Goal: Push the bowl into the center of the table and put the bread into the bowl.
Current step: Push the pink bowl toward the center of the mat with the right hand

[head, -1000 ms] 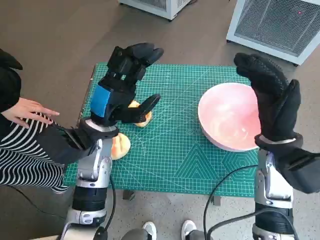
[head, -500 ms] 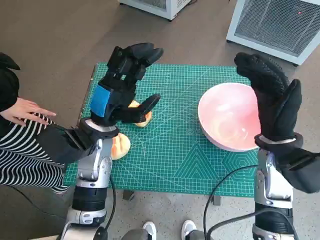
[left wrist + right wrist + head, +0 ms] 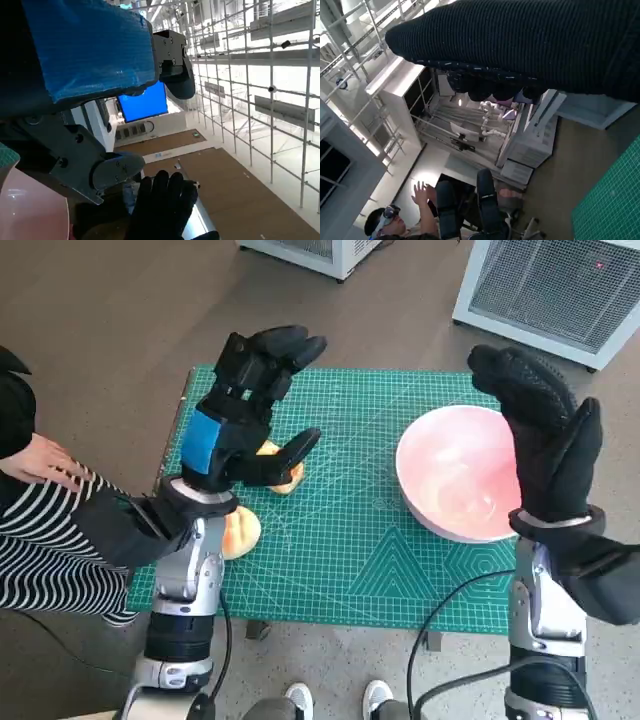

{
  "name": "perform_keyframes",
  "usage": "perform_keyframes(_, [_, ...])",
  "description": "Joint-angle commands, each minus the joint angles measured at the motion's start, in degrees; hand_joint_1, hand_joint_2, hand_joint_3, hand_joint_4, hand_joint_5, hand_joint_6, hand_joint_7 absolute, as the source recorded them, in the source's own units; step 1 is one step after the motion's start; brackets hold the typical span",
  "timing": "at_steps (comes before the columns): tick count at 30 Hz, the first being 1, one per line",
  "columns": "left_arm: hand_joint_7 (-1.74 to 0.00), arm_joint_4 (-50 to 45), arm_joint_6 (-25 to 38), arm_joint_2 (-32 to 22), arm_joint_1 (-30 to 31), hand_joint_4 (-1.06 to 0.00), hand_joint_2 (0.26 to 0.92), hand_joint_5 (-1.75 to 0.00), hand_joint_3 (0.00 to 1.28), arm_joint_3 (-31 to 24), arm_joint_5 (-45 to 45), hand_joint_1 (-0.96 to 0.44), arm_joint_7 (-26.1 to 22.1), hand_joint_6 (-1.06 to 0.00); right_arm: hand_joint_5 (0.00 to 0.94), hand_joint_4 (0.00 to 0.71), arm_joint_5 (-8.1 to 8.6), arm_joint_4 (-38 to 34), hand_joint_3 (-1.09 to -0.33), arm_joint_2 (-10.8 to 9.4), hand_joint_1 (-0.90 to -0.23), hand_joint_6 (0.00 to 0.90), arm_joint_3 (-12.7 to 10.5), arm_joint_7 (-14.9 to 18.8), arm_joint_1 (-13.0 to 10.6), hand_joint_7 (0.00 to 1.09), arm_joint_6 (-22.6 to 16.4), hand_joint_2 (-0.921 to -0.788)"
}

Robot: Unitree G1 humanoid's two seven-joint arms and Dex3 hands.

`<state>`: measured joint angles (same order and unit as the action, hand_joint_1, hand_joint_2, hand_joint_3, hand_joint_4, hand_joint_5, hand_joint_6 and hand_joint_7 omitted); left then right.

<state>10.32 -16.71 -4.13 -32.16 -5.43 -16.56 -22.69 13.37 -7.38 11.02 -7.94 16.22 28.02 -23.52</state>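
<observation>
The pink bowl (image 3: 458, 473) is sitting on the green cutting mat (image 3: 340, 540) covering the tabletop, toward the mat's right side rather than its middle. The right hand (image 3: 545, 440) is raised upright well above the bowl's right rim, fingers straight and together, holding nothing. The left hand (image 3: 245, 410) is hovering raised over the mat's left part with its fingers spread apart, gripping nothing. One piece of bread (image 3: 285, 475) is lying on the mat partly hidden beneath that hand's thumb (only its orange-brown edge is showing), and another bread roll (image 3: 240, 532) is lying near the mat's left edge beside the left forearm. A person's hand (image 3: 35, 462) is resting at the far left.
</observation>
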Motion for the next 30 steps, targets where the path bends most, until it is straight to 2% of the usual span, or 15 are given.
perform_keyframes(1, [-0.94, 0.02, -0.41, 0.49, 0.42, -0.06, 0.646, -0.66, 0.69, -0.22, -0.71, -0.09, 0.26, 0.0, 0.0, 0.183, 0.56, -1.0, -0.809, 0.72, -0.761, 0.006, -0.73, 0.83, -1.26, 0.55, 0.41, -0.921])
perform_keyframes(4, [-0.92, 0.0, -0.58, 0.65, 0.51, -0.06, 0.647, -0.66, 0.68, -0.2, -0.52, -0.09, 0.43, 0.0, 0.0, 0.182, 0.91, -1.77, -0.807, 1.82, -0.768, 0.006, -2.02, 1.26, -1.35, 0.54, 0.09, -0.921])
perform_keyframes(6, [-0.91, -0.08, -0.62, 0.74, 0.61, -0.06, 0.647, -0.65, 0.68, -0.17, -0.41, -0.09, 0.59, 0.0, 0.0, 0.182, 1.54, -2.75, -0.806, 2.79, -0.772, 0.006, -3.32, 1.78, -1.42, 0.54, -0.25, -0.921])
perform_keyframes(9, [-0.9, -0.13, -0.6, 0.81, 0.69, -0.07, 0.648, -0.65, 0.68, -0.22, -0.5, -0.09, 0.65, 0.0, 0.0, 0.182, 1.58, -4.77, -0.805, 4.29, -0.778, 0.004, -5.84, 1.28, -1.59, 0.54, -1.43, -0.921])
perform_keyframes(15, [-0.88, -0.1, -0.48, 0.88, 0.82, -0.07, 0.651, -0.64, 0.67, -0.44, -1.01, -0.09, 0.51, 0.0, 0.0, 0.169, -0.78, -9.7, -0.841, 5.78, -0.771, -0.001, -10.65, -3.85, -1.57, 0.51, -4.19, -0.921])
perform_keyframes(18, [-0.88, 0.06, -0.53, 0.91, 0.79, -0.07, 0.652, -0.64, 0.67, -0.48, -1.17, -0.09, 0.46, 0.0, 0.0, 0.167, -1.16, -12.79, -0.847, 6.33, -0.769, -0.001, -12.11, -5.54, -1.18, 0.5, -5.46, -0.921])
perform_keyframes(19, [-0.87, 0.07, -0.56, 0.94, 0.82, -0.07, 0.655, -0.64, 0.67, -0.49, -1.22, -0.09, 0.48, 0.0, 0.003, 0.131, -1.16, -14.74, -0.868, 6.72, -0.755, -0.001, -12.84, -6.15, -0.91, 0.44, -6.21, -0.921])
perform_keyframes(22, [-0.86, 0.14, -0.62, 1.09, 0.88, -0.07, 0.656, -0.64, 0.67, -0.55, -1.48, -0.08, 0.57, 0.0, 0.015, 0.149, -1.47, -21.22, -0.861, 7.89, -0.75, 0.001, -14.81, -8.25, 0.02, 0.47, -8.57, -0.921])
perform_keyframes(30, [-0.82, 0.83, -0.86, 1.39, 0.64, -0.08, 0.665, -0.61, 0.65, -0.64, -2.06, -0.09, 0.56, 0.0, 0.014, 0.156, -2.1, -34.26, -0.893, 9.13, -0.718, -0.001, -16.24, -11.45, 2.69, 0.45, -12.05, -0.921])
